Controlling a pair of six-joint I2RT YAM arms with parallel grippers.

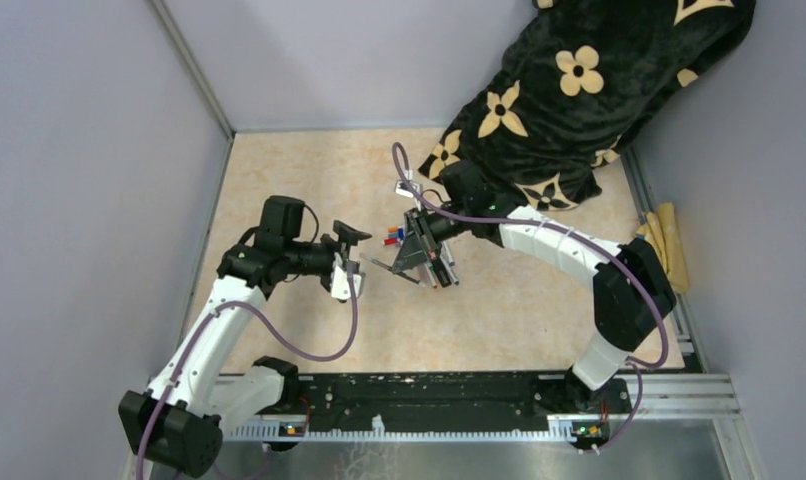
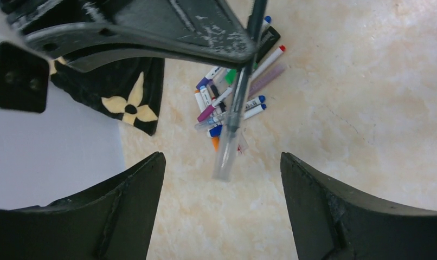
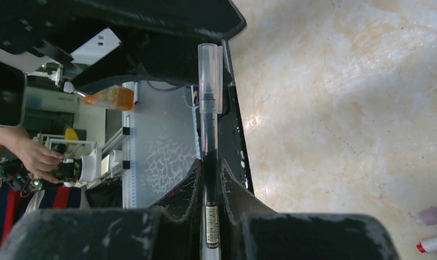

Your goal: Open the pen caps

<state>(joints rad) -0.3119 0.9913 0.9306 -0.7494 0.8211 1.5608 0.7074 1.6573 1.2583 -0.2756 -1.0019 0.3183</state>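
Observation:
My right gripper point(image 1: 417, 256) point(image 3: 210, 162) is shut on a thin dark stick point(image 3: 208, 124) point(image 1: 389, 270) with a clear sleeve point(image 3: 209, 76) point(image 2: 225, 160) on its free end. It holds the stick above the table, pointing at my left gripper point(image 1: 350, 258) point(image 2: 222, 157). That gripper is open and empty, and the clear end sits just at the gap between its fingers without touching them. Below, a pile of pens point(image 2: 227, 103) point(image 1: 443, 274) lies on the table. Most have coloured caps point(image 2: 262, 98) on their ends.
A black cloth with cream flowers point(image 1: 579, 90) point(image 2: 130, 104) covers the back right corner. A folded tan cloth lies by the right wall. Grey walls close in the left and back. The mounting rail point(image 1: 429, 400) runs along the near edge.

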